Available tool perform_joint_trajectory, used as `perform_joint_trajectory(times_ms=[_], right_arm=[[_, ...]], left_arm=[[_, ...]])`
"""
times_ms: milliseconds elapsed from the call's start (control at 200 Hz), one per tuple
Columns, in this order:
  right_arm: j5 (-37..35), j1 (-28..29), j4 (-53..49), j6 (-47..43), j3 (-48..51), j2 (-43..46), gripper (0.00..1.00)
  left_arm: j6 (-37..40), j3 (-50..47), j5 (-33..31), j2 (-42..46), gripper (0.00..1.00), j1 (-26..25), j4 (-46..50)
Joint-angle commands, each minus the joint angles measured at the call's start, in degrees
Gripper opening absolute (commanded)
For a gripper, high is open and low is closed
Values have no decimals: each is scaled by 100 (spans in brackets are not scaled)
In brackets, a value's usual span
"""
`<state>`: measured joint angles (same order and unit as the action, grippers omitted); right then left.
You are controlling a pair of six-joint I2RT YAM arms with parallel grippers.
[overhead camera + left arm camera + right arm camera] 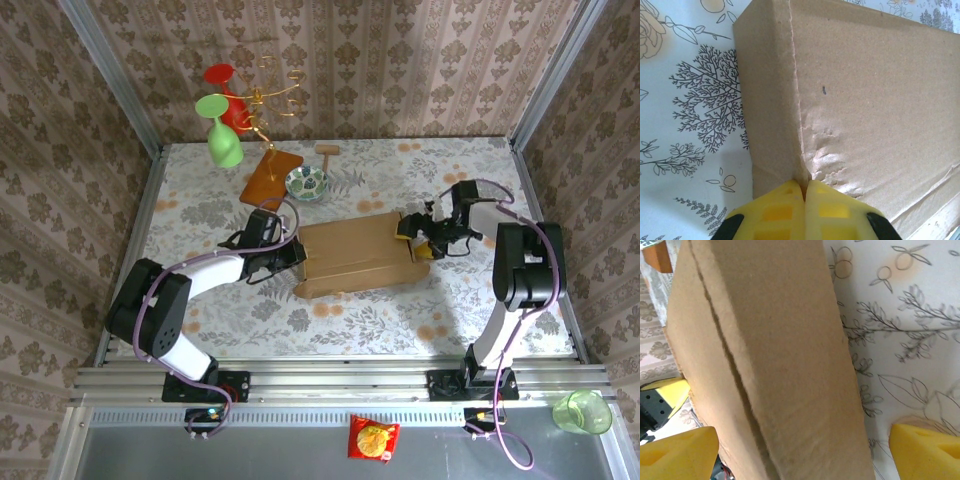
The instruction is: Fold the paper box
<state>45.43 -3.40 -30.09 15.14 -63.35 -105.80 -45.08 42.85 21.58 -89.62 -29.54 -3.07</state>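
- Overhead view: the paper box (355, 255) lies in the middle of the bench (400, 320), already a closed, flat-topped shape with no flap standing up. The left pincer (292, 252) is at its left end and the right pincer (418, 238) at its right end.
- Left wrist view: the left pincer (804, 200) has its fingers pressed together with nothing visible between them. The tips touch the box at a dented fold line (796, 75).
- Right wrist view: the right pincer (800, 455) is spread wide, with the box end between its fingers (680, 452).
- Judgement: folding is nearly complete. What remains is probably pressing or tucking the ends; whether they are locked cannot be told from these views.
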Motion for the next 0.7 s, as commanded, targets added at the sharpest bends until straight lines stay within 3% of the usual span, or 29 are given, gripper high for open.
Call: perform_joint_trajectory(times_ms=[0, 410, 595, 695], right_arm=[[498, 113, 196, 55, -34, -260, 89], [1402, 417, 1532, 1143, 455, -52, 86], [1519, 563, 2205, 1824, 720, 106, 78], [1500, 577, 2521, 2325, 818, 208, 72]], left_arm=[[175, -353, -261, -156, 0, 165, 406], [196, -473, -177, -235, 0, 463, 183], [175, -286, -104, -189, 0, 511, 96], [115, -130, -97, 23, 20, 540, 87]])
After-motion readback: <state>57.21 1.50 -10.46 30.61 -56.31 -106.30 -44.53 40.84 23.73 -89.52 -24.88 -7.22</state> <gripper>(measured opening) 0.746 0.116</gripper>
